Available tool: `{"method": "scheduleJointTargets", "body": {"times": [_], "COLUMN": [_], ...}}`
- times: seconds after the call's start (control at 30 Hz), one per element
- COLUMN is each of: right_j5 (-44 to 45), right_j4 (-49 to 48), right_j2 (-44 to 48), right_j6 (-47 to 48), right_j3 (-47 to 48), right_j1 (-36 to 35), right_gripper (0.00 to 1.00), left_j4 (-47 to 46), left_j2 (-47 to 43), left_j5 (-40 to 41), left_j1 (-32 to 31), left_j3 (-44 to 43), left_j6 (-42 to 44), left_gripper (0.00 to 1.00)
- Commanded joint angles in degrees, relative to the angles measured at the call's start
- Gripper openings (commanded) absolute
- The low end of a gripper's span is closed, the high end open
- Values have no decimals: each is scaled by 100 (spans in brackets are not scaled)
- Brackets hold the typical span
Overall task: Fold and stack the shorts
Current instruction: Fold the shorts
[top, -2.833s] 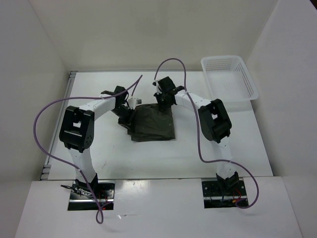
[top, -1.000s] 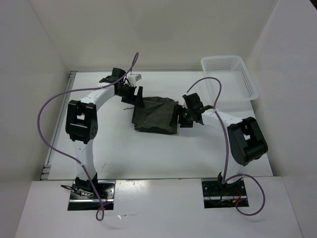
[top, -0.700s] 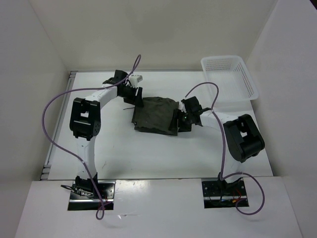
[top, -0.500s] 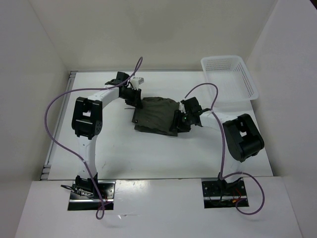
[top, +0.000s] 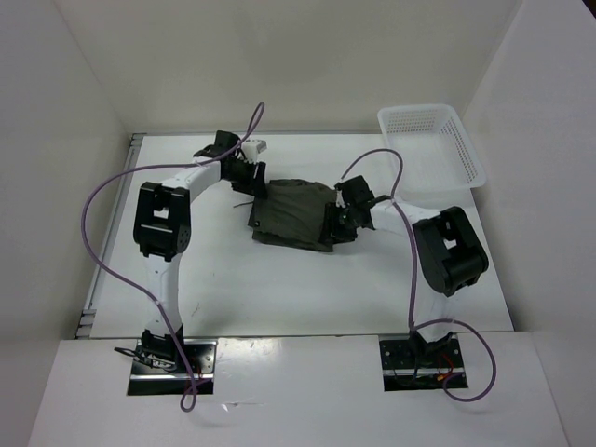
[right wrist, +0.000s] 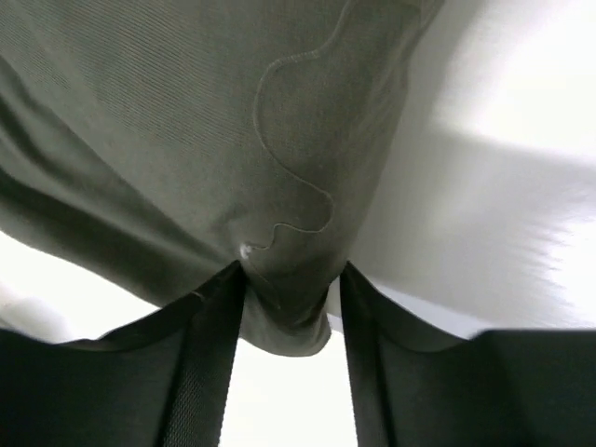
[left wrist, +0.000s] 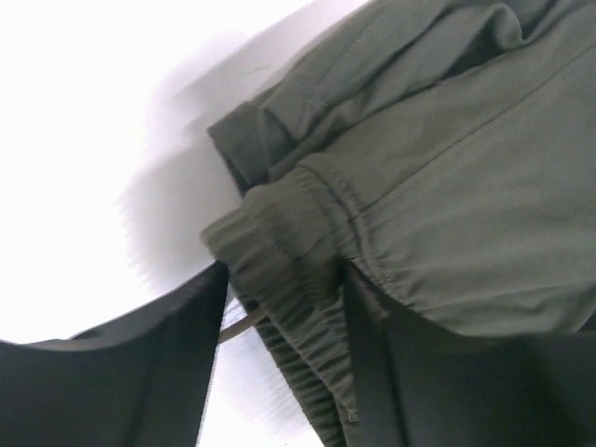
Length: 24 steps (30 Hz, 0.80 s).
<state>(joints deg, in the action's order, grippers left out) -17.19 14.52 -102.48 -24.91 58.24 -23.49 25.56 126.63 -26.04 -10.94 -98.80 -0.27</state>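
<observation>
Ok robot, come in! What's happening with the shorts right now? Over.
Left hand straddling shorts at waistband. Right hand straddling opposite edge. Shorts lie bundled on table. White basket far right, not in the way. Over.

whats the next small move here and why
Probably open both grippers fully to let go: the left gripper straddles the waistband of the shorts and the right gripper straddles a corner, and both are already opening.
</observation>
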Motion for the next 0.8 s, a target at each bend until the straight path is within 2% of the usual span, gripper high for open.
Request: {"method": "scheduleJointTargets", "body": {"times": [0.0,0.07,0.1,0.13,0.27,0.43,0.5,0.57,0.6,0.77], "right_j5": [426,672,795,1075,1893,3034,3370,3634,3696,3933], "right_j4": [420,560,560,560,902,1167,1385,1518,1640,1694], "right_j2": [51,306,620,789,1579,2107,2266,2469,2539,3241], "right_j6": [530,653,654,732,786,654,584,504,426,372], "right_j3": [512,679,732,785,1180,1444,1445,1515,1515,1436], "right_j1": [19,19,19,19,19,81,142,396,519,1589], "right_gripper": [51,68,79,100,100,100,100,100,100,100], "left_j4": [-183,-183,-183,-53,133,248,248,379,379,432], "left_j2": [-436,-673,-735,-736,-920,-1402,-1561,-1720,-1781,-2212], "left_j5": [-252,-252,-252,-200,-86,318,801,1143,1145,1145], "left_j1": [57,57,109,110,215,522,733,1057,1189,2068], "left_j3": [18,177,177,230,178,54,2,-51,-51,80], "left_j6": [27,27,27,27,27,27,27,27,27,27], "left_gripper": [61,65,66,67,82,90,90,93,98,99]}}
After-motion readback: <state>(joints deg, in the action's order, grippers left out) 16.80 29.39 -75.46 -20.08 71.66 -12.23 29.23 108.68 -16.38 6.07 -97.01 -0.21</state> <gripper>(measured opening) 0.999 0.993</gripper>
